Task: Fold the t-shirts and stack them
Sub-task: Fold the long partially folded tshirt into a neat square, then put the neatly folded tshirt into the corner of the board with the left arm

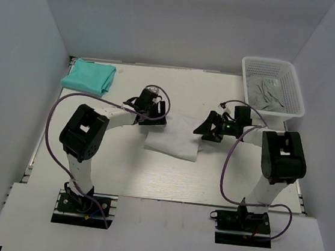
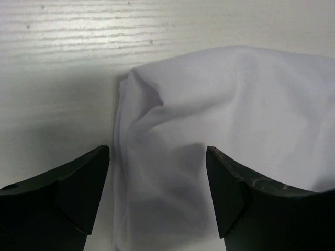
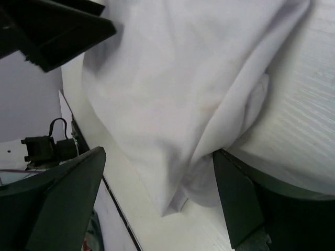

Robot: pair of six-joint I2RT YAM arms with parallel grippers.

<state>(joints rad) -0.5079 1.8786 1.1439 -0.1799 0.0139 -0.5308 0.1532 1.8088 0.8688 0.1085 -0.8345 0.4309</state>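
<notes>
A white t-shirt lies folded in the middle of the table. My left gripper hovers at its far left corner. In the left wrist view the jaws stand wide apart, open, over the shirt's rumpled edge, with nothing pinched. My right gripper is at the shirt's far right corner, open, and the cloth lies loose between its fingers. A teal t-shirt sits folded at the back left corner.
A white mesh basket stands at the back right with grey cloth inside. White walls close in the table on three sides. Both arm bases are bolted at the near edge.
</notes>
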